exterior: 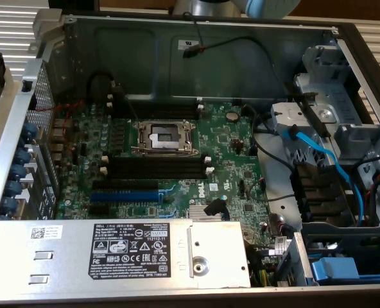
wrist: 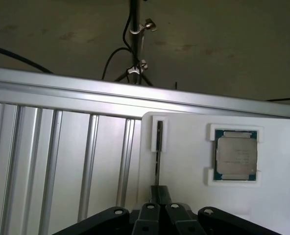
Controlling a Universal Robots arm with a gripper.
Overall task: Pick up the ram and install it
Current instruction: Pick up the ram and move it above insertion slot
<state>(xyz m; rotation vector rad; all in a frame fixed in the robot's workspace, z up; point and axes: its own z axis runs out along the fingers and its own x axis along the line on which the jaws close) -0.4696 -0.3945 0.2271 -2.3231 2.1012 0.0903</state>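
Ribbed aluminium bench (wrist: 61, 161) carries a white tray (wrist: 184, 166), where the ram (wrist: 159, 134) stands on edge in its holder, a processor chip (wrist: 235, 155) beside it. The gripper (wrist: 159, 196) hangs at one end of the stick; whether it has closed on it I cannot tell. In the open case, the motherboard's black slots (exterior: 155, 168) sit empty, so installing is all still to do.

We record a green board (exterior: 235, 160) in the open case (exterior: 145, 45): socket (exterior: 164, 136) mid-board, black slots (exterior: 156, 168) just beside it, blue slot (exterior: 122, 196) by the board's edge at the exterior view's left.
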